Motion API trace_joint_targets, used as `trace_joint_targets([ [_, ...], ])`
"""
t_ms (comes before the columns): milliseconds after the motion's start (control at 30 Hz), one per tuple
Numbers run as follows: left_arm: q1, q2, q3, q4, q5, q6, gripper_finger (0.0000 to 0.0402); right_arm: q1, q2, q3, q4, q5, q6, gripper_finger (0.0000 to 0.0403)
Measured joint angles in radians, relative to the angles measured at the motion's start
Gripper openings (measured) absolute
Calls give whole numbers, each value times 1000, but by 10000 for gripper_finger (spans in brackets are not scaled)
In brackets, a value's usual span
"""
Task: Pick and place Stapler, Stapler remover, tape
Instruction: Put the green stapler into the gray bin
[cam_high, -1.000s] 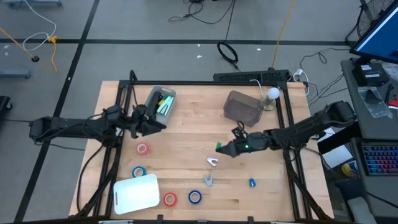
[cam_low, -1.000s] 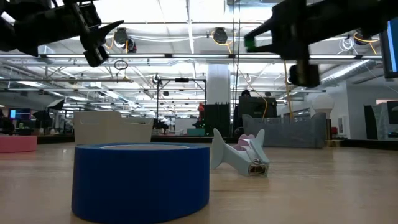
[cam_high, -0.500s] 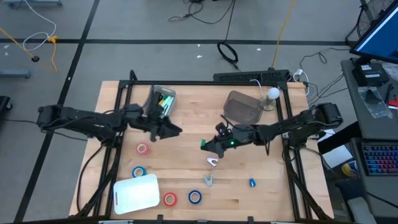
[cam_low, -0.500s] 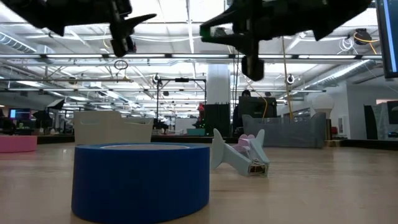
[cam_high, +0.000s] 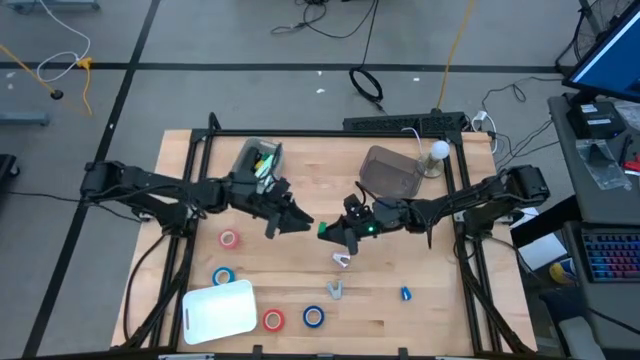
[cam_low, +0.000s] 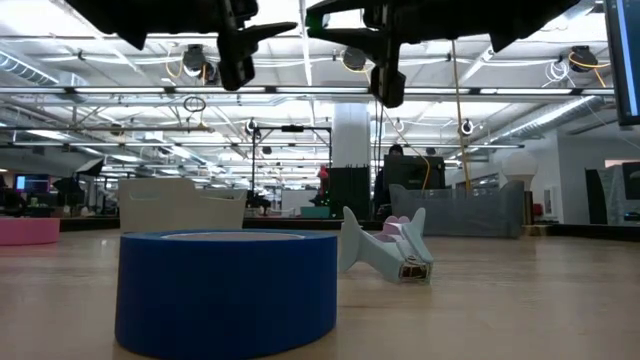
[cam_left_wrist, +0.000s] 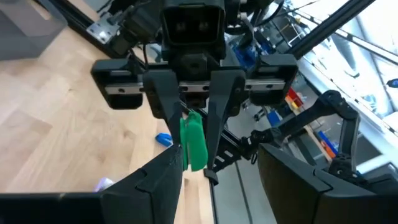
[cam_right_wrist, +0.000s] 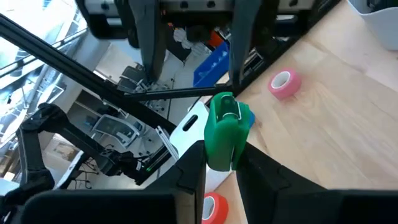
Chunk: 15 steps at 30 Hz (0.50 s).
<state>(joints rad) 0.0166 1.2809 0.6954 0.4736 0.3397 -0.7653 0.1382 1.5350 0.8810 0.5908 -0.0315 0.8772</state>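
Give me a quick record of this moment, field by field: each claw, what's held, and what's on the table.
right claw: above mid-table, shut on the green stapler
left claw: open, facing the right claw, close to the stapler, holding nothing
tape rolls: pink, blue, red, blue
bins: clear bin on the left, grey bin on the right
white tray: near the front edge

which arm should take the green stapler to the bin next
Left, probably. The right gripper holds the green stapler out mid-table, and the left gripper faces it with open fingers, seemingly ready to receive. The bin sits by the left arm.
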Motion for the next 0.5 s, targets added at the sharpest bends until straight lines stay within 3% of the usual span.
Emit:
trace_joint_targets([
  [500,-19,147,126,2,1,39,207,0,0,0,20,0,1,64],
])
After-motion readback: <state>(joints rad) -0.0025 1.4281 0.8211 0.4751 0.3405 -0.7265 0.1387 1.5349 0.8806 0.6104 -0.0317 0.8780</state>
